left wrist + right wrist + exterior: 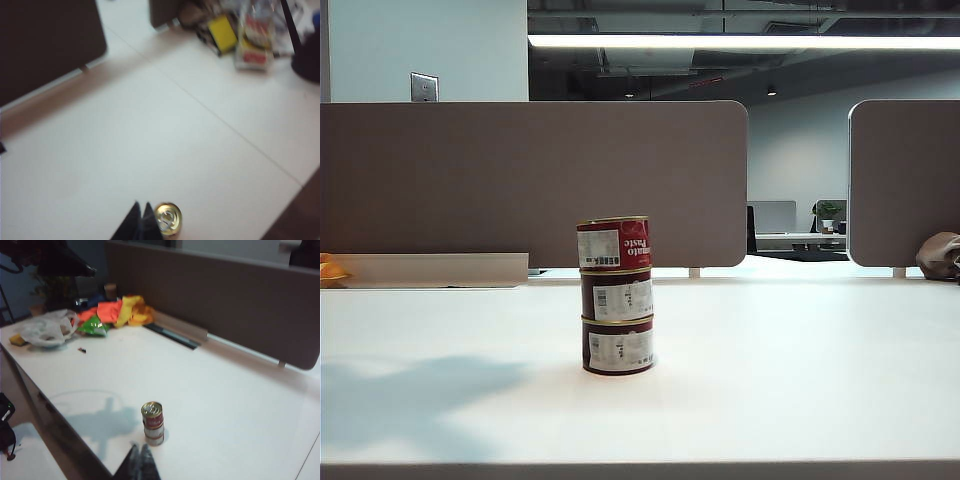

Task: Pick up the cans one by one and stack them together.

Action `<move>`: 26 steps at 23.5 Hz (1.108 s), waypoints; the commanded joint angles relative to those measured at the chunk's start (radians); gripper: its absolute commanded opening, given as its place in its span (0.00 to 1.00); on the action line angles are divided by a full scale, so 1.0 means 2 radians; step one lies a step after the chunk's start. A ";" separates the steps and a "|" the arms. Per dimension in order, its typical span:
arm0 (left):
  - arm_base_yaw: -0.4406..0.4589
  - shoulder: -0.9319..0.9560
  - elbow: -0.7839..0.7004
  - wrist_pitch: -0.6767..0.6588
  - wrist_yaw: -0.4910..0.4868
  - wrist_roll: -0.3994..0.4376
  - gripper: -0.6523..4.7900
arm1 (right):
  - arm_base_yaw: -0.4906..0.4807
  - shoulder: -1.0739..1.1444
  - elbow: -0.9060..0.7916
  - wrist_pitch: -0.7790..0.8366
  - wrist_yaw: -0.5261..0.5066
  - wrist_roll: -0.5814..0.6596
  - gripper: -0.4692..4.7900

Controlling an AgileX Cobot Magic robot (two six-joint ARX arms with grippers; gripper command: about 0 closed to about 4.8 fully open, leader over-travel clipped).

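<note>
Red-maroon cans [617,295], three (stacked)

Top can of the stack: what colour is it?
Brighter red top can, white label; clearest in the exterior view.

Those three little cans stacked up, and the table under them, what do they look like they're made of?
The cans look like metal tins: shiny gold rims, a gold pull-ring lid on the top one, and glossy red and maroon sides with white paper-like labels. The table looks like smooth matte white laminate, though that is a guess from its even, low-glare surface.
</note>
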 commanded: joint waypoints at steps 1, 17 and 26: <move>-0.001 -0.050 -0.002 0.000 -0.065 -0.006 0.11 | -0.001 -0.022 0.001 0.019 0.001 -0.011 0.08; 0.000 -0.239 -0.200 -0.076 -0.303 -0.098 0.11 | -0.016 -0.059 -0.087 0.072 0.115 -0.011 0.08; 0.000 -0.240 -0.467 0.216 -0.012 -0.014 0.11 | -0.015 -0.123 -0.354 0.358 0.036 -0.004 0.08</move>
